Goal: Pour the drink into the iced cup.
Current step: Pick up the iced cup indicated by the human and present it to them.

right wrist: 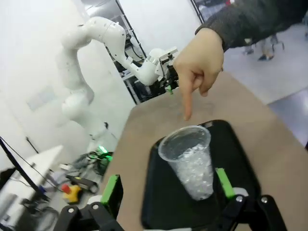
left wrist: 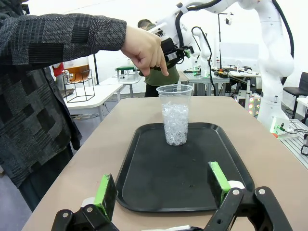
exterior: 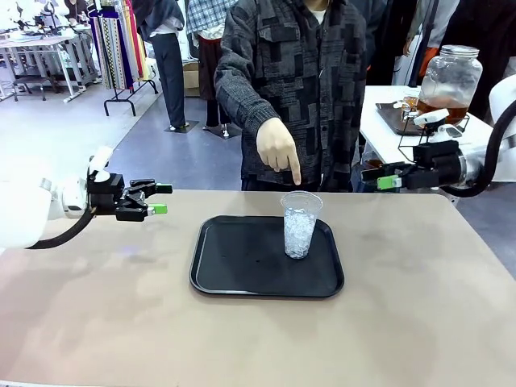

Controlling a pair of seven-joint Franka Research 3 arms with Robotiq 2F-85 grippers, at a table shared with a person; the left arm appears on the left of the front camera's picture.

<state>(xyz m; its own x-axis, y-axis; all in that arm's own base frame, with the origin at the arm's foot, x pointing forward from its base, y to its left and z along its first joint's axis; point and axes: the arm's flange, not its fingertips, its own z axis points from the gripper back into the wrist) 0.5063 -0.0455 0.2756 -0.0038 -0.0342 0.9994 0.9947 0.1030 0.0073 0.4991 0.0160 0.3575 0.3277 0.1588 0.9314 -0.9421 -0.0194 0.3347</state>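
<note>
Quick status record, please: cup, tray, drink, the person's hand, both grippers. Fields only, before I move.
cup: clear, ice inside, upright on tray's right part
tray: black, centre of table
drink: amber, in lidded jar on side table beyond right gripper
person's hand: index finger pointing down over cup
left gripper: open, empty, left of tray
right gripper: open, empty, above far right table edge

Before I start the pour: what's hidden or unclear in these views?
Jar of drink: front view, the right arm overlaps its lower part, so any tap is unseen; left wrist view, the person's sleeve covers its top.
Tray: right wrist view, its near end runs off the bottom edge behind the right claw.
Specks on the tray: front view, too small to identify.
</note>
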